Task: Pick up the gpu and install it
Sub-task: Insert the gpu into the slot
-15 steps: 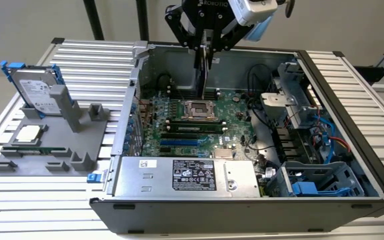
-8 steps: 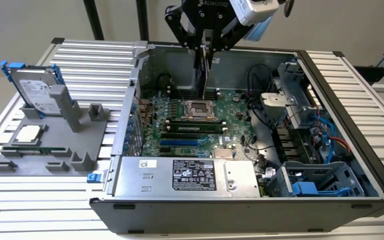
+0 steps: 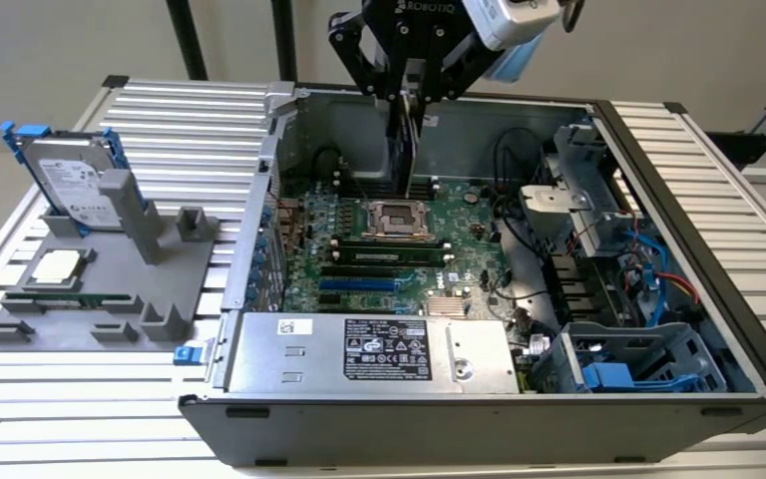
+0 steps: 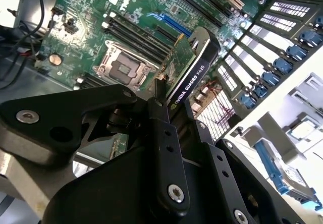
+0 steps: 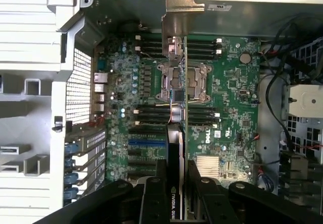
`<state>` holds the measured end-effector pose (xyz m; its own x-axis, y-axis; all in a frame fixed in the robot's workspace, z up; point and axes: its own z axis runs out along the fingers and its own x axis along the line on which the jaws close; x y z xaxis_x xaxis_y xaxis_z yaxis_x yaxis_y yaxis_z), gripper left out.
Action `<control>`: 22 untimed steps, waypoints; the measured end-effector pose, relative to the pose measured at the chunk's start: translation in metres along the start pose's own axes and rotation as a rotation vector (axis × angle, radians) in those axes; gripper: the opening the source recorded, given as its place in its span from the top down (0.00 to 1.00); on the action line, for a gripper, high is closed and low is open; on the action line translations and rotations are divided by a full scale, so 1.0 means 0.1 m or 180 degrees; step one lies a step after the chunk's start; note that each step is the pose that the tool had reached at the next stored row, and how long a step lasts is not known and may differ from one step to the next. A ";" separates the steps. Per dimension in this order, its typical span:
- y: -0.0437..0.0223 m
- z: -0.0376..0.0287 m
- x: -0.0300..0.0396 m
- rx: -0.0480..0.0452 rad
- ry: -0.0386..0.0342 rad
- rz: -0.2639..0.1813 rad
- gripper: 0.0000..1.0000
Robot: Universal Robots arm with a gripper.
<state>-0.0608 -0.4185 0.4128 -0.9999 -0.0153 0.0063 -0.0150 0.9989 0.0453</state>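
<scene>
My gripper (image 3: 407, 98) hangs over the open computer case (image 3: 266, 175), shut on the gpu (image 3: 405, 150). The card is held upright and edge-on, above the motherboard (image 3: 470, 215) near the processor socket (image 3: 397, 218). In the second wrist view the gpu (image 4: 191, 75) shows its black cooler and green board clamped in the gripper (image 4: 176, 108). In the first wrist view the gpu (image 5: 176, 133) runs away from the gripper (image 5: 177, 176), and its silver bracket (image 5: 180, 12) points at the case wall. The card touches nothing below it.
The blue and black expansion slots (image 3: 356, 284) lie nearer the power supply (image 3: 370, 349). Cables and a drive cage (image 3: 636, 369) fill the case on the exterior view's right. A grey fixture (image 3: 104, 289) outside holds a hard drive with blue rails (image 3: 71, 180), a processor (image 3: 57, 267) and a memory stick (image 3: 71, 299).
</scene>
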 end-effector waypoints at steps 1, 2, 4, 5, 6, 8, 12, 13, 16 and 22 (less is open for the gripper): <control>0.000 0.000 0.000 0.0000 0.0001 -0.0018 1.00; 0.000 0.000 0.000 0.0000 0.0002 -0.0037 1.00; 0.000 0.000 0.001 0.0000 0.0003 -0.0072 1.00; 0.000 0.000 0.001 0.0001 0.0004 -0.0088 1.00; 0.000 0.000 0.001 0.0001 0.0005 -0.0107 1.00; 0.000 0.000 0.002 0.0001 0.0006 -0.0142 1.00; 0.000 0.000 0.002 0.0001 0.0009 -0.0210 1.00; 0.000 0.000 0.002 0.0002 0.0010 -0.0227 1.00; 0.000 0.000 0.002 0.0002 0.0012 -0.0278 1.00; 0.000 0.000 0.002 0.0002 0.0017 -0.0378 1.00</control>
<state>-0.0610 -0.4185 0.4128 -0.9910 -0.1337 0.0062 -0.1333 0.9900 0.0453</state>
